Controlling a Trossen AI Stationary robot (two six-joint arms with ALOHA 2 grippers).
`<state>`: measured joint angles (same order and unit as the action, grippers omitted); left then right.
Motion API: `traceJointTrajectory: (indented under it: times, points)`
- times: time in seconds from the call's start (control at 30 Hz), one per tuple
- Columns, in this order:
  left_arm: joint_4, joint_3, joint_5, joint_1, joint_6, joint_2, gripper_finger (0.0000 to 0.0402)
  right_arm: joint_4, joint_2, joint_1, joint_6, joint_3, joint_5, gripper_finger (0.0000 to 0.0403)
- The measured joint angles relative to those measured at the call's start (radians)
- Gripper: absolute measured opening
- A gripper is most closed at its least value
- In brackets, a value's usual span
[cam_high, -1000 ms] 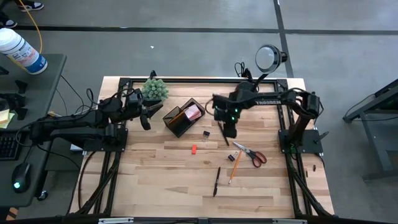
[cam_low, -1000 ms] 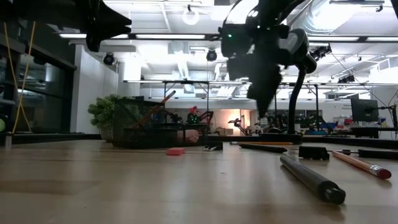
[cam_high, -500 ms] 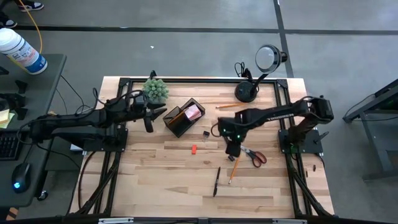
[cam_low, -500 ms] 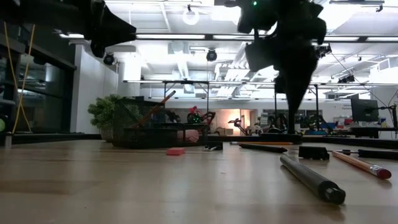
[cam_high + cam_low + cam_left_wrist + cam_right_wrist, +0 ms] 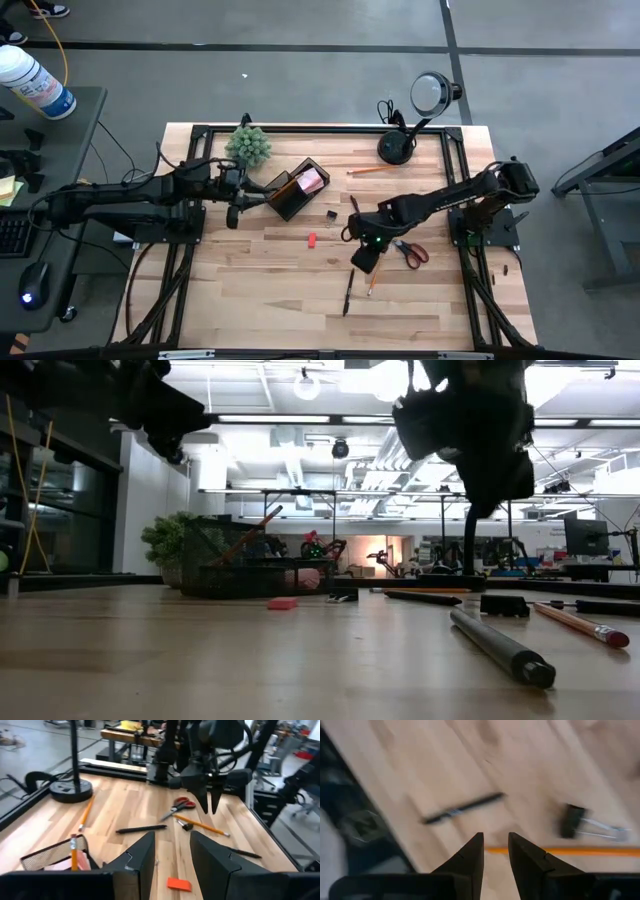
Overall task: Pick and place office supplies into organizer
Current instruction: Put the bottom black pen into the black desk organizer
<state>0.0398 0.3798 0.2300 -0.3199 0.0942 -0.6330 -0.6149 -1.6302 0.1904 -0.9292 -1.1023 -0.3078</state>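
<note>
The black organizer (image 5: pixel 295 190) stands at the far left of the table, with a pencil (image 5: pixel 73 852) and a pink pad (image 5: pixel 311 181) inside. My left gripper (image 5: pixel 252 192) hangs open just left of it, clear of it. My right gripper (image 5: pixel 362 260) hovers open above the table's middle, over a pencil (image 5: pixel 374 277) and a black pen (image 5: pixel 348 291), with nothing between its fingers (image 5: pixel 472 852). Red-handled scissors (image 5: pixel 405 249) lie to its right. A red block (image 5: pixel 312 240), a small black piece (image 5: pixel 331 214) and a black binder clip (image 5: pixel 575 822) lie flat on the wood.
A second pencil (image 5: pixel 370 170) lies near the black lamp base (image 5: pixel 395 150) at the far edge; the lamp head (image 5: pixel 432 92) hangs past the table. A green plant (image 5: pixel 248 145) stands at the far left corner. Bare wood spreads toward the near edge.
My right gripper has swept from beside the organizer toward the table's near edge, passing the scissors, and has rolled as it went; it now hangs over the pencil and pen. My left gripper has turned to point more toward the table's right, staying beside the organizer.
</note>
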Motion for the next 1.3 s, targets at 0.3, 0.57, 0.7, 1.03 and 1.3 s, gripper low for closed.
traceJointTrajectory:
  times: [0.3,0.57,0.7,1.03,1.3]
  points:
    - [0.002,0.0,0.075,0.0,-0.07,0.0,0.0113,0.229,-0.001,0.072,-0.326,0.0,0.076,0.0083]
    - [-0.015,0.0,0.077,0.0,-0.105,0.0,0.0113,0.246,-0.002,0.138,-0.63,-0.01,0.117,0.0083]
    - [-0.045,0.0,0.077,0.0,-0.123,0.0,0.0113,0.259,-0.035,0.186,-0.695,-0.07,0.116,0.0083]
    - [-0.061,0.0,0.076,0.0,-0.143,0.0,0.0113,-0.391,-0.312,0.16,-0.765,-0.488,0.155,0.0027]
    - [-0.067,0.0,0.081,0.0,-0.143,0.0,0.0113,-0.415,-0.433,0.061,-0.735,-0.564,0.006,0.0004]
